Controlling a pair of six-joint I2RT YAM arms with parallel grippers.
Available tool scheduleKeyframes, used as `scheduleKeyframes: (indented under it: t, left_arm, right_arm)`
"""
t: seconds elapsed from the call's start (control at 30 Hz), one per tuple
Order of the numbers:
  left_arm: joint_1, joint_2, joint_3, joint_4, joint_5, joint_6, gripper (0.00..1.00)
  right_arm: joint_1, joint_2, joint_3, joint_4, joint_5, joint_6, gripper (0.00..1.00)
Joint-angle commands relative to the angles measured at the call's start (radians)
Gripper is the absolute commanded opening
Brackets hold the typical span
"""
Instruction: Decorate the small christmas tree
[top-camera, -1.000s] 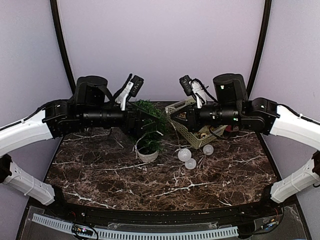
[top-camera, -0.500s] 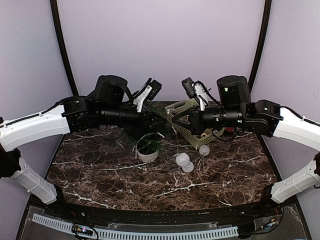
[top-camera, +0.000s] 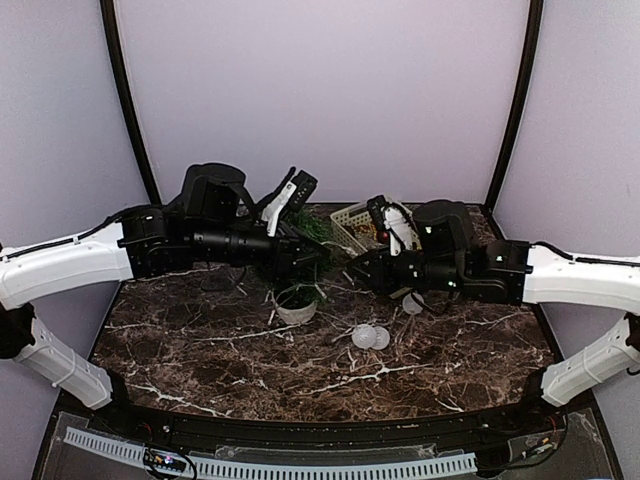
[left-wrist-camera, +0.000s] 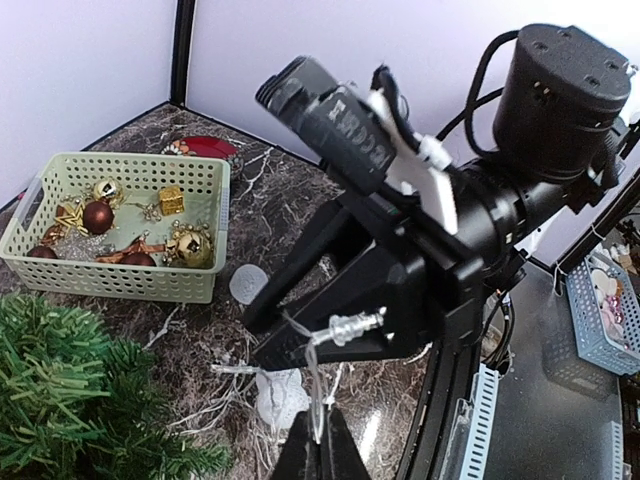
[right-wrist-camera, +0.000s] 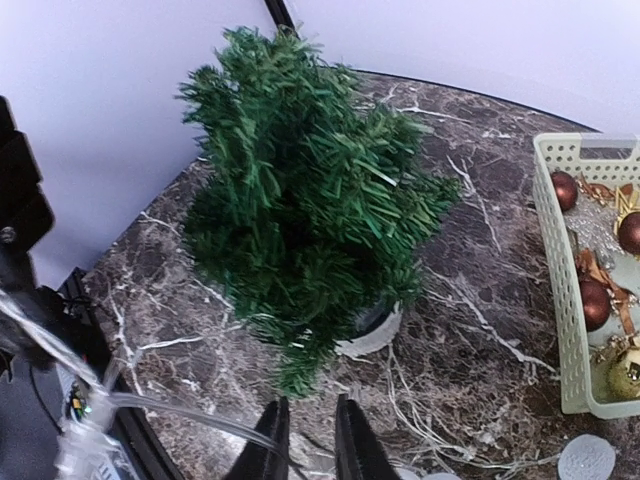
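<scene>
Mid-table, between the two arms: small christmas tree, upright in its white pot. The top view shows it partly hidden behind the left arm. Branches bare in the right wrist view, with no lights or baubles on them.

Light string: thin clear wire with frosted globes. Most of it lies loose on the marble table, to the right of the pot. One length is lifted off the table and runs between the grippers.

Left gripper: clenched on the wire, which rises straight out from between its fingertips.

Right gripper: raised, just in front of the tree, fingers slightly parted with marble showing through the gap. The wire reaches its left finger. Cannot tell if it is touching.

Pale green basket: toward the back, near the tree but apart from it. It holds brown and gold baubles, none taken out as far as can be seen.

Progress, as a judgement: early. Nothing is hung yet. The string has to be wound into the branches, then the baubles placed. Tangling of the loose wire looks the likeliest trouble.
</scene>
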Motion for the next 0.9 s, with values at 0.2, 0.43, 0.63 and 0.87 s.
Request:
scheduleKeyframes:
  t: [0.2, 0.43, 0.63, 0.87]
  left_arm:
    - [0.005, -0.084, -0.035, 0.035, 0.026, -0.031, 0.0]
    - [0.005, -0.099, -0.059, 0.045, 0.014, -0.052, 0.0]
    - [0.005, -0.1, -0.066, 0.052, 0.005, -0.062, 0.0]
    - [0.005, -0.118, -0.083, 0.069, -0.024, -0.083, 0.0]
  right_arm:
    - [-0.044, 0.034, -0.152, 0.082, 0.081, 0.064, 0.69]
    - [-0.149, -0.08, -0.319, 0.11, -0.006, 0.14, 0.82]
    - [-0.189, -0.079, -0.416, 0.17, -0.104, 0.176, 0.78]
    - [-0.186, -0.031, -0.466, 0.278, -0.285, 0.164, 0.67]
